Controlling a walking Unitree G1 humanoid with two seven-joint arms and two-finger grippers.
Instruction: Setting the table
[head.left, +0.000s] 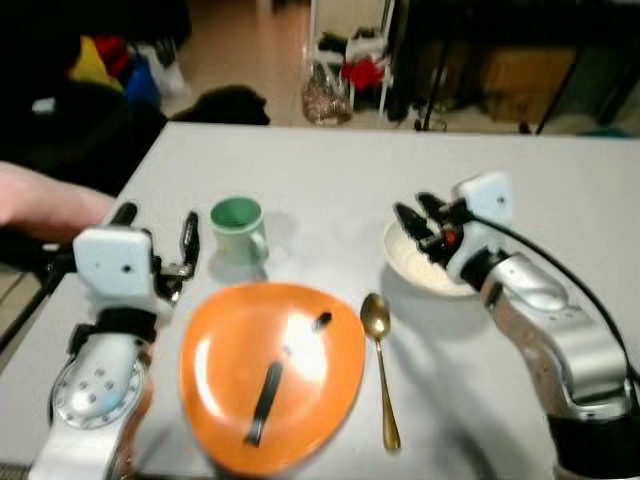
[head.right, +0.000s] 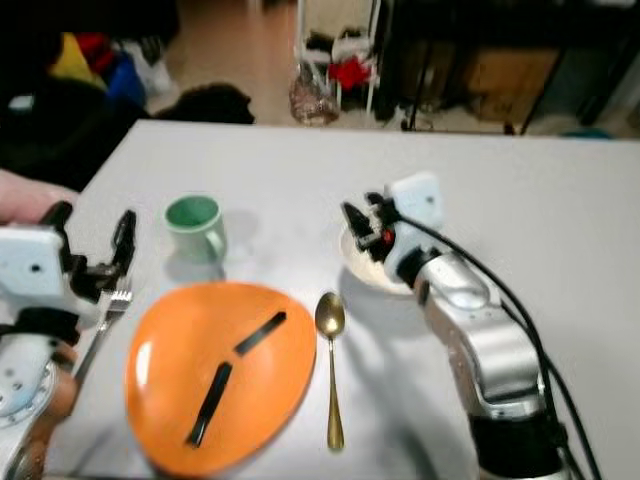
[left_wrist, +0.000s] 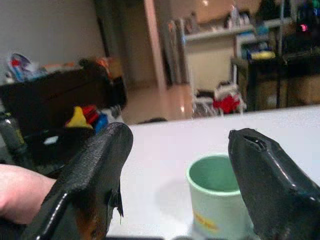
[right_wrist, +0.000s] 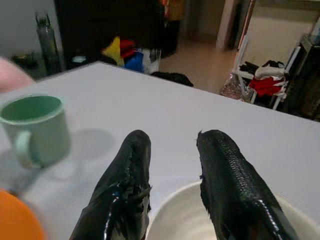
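Centre-right of the head view: right gripper (head.left: 415, 222) hovering over the far left rim of the white bowl (head.left: 412, 263), fingers (right_wrist: 125, 180) slightly apart and clamped on nothing, one tip over the rim and the other outside it. Probably either lining up to nudge the bowl or just letting it go; cannot say which.

Lower centre: one orange plate (head.left: 225, 375), placed as the heart of the setting, with two short dark strips (head.left: 265, 400) lying on it.

Just right of the plate: one gold spoon (head.left: 382, 370), lying straight, bowl end toward the far side, parallel to the plate's edge as cutlery should sit.

Left of the plate, in the right eye view: one fork (head.right: 108, 310), mostly hidden under the left gripper (head.left: 160, 240).

Above the plate, upper left of it: one green mug (head.left: 238, 228), upright, handle turned toward the plate.

Left gripper raised above the table (head.left: 330, 170) beside the fork, fingers (left_wrist: 95, 165) wide apart, holding nothing, aimed at the mug.

Far left edge: part of a person's arm (head.left: 40, 200), resting at the table's corner.
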